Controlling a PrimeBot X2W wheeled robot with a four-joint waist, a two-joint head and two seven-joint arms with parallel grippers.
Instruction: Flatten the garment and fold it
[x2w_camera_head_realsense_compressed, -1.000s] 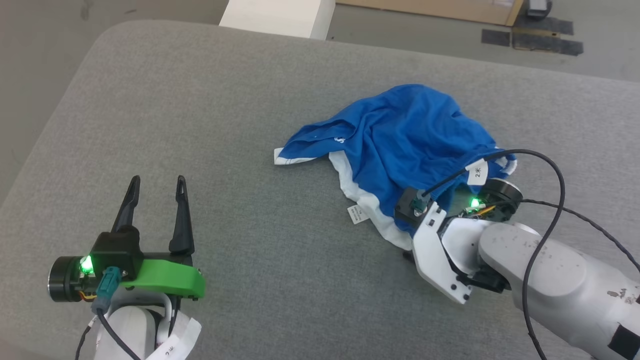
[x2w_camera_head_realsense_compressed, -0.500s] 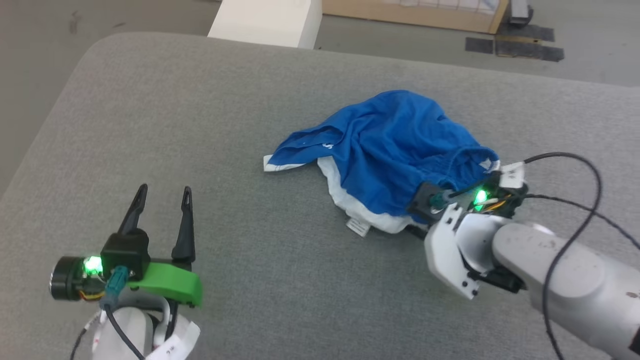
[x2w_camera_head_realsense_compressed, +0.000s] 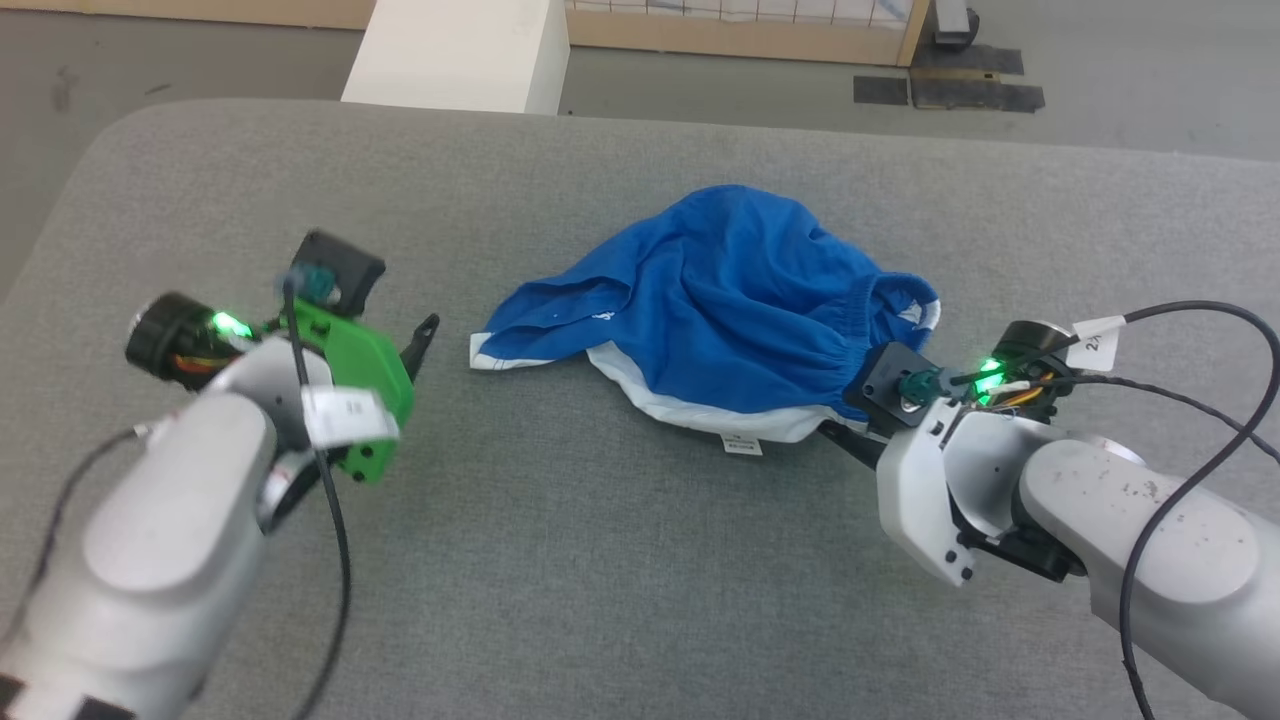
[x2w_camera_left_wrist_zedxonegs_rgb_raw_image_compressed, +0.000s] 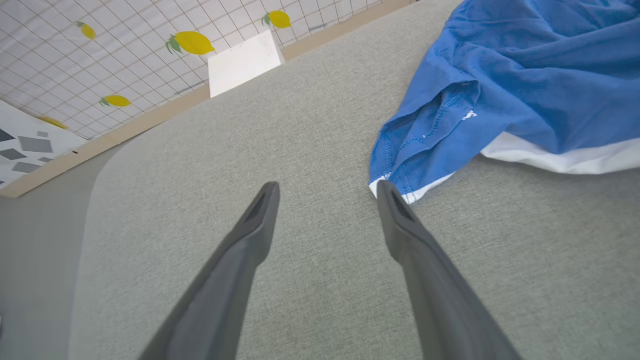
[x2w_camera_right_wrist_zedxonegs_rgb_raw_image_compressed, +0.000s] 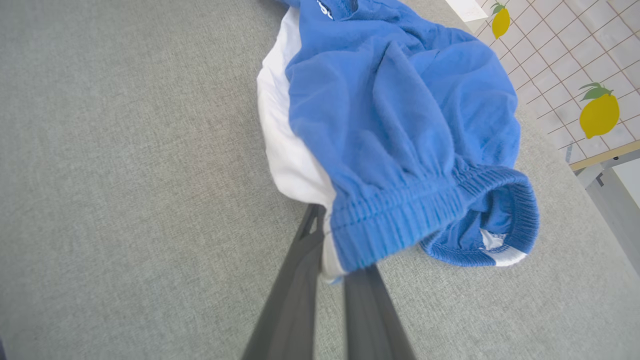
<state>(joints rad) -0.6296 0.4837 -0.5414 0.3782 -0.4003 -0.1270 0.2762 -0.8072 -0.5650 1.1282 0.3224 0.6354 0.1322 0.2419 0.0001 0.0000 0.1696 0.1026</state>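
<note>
Right tool (x2w_camera_head_realsense_compressed: 848, 440) pinches the gathered waistband (x2w_camera_right_wrist_zedxonegs_rgb_raw_image_compressed: 400, 210) of the garment (x2w_camera_head_realsense_compressed: 720, 310) at its near-right end, fingers pressed together on the elastic and the white side panel. Probable reason: the waistband is the firmest edge, a good anchor for pulling the shorts out flat.

Left tool (x2w_camera_left_wrist_zedxonegs_rgb_raw_image_compressed: 327, 187) is spread and holds nothing. It is well above the bench (x2w_camera_head_realsense_compressed: 600, 560), aimed at the left hem corner (x2w_camera_left_wrist_zedxonegs_rgb_raw_image_compressed: 395, 187), with one fingertip just beside the white trim. It looks set to take the opposite end so the cloth can be stretched between the two arms.

The garment lies mid-bench, still rumpled, blue side up with white edging along the near side and a small label (x2w_camera_head_realsense_compressed: 741, 446) poking out.

Against a second ago:
- The right tool has closed on the cloth it was reaching into.
- The left arm has left its rest at the near left and turned toward the hem.
- The heap has kept nearly its place, with its waistband end lifted.
- The head camera has shifted, so the change of framing is not movement of the bench.
</note>
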